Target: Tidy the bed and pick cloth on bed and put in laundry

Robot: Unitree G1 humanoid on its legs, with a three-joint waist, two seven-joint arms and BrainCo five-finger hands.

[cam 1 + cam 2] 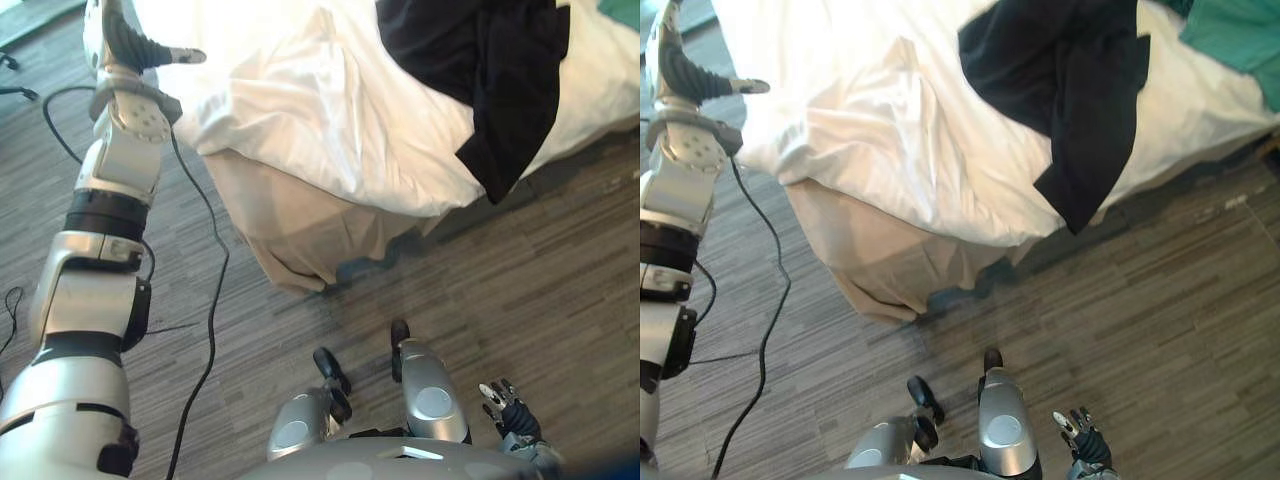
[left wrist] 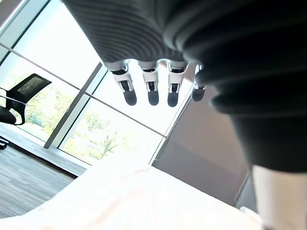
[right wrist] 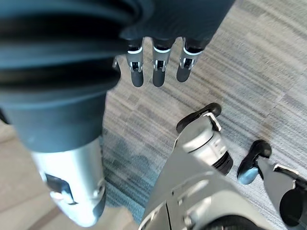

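Lying across white bed (image 1: pixel 330 120), black cloth (image 1: pixel 480 60)

Matt black cloth (image 1: pixel 480 60), creased white sheet (image 1: pixel 320 110), wood-grain floor (image 1: pixel 560 290)

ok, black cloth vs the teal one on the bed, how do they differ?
Colour: the black cloth is dark, the teal cloth green-blue.
Pose: the black cloth drapes over the edge of the white bedding, with one corner hanging toward the floor. The teal cloth lies up on top.
Extent: the black cloth shows mostly whole, while the teal cloth is cut off by the frame, so its size is unclear.
Both rest on the white bedding.
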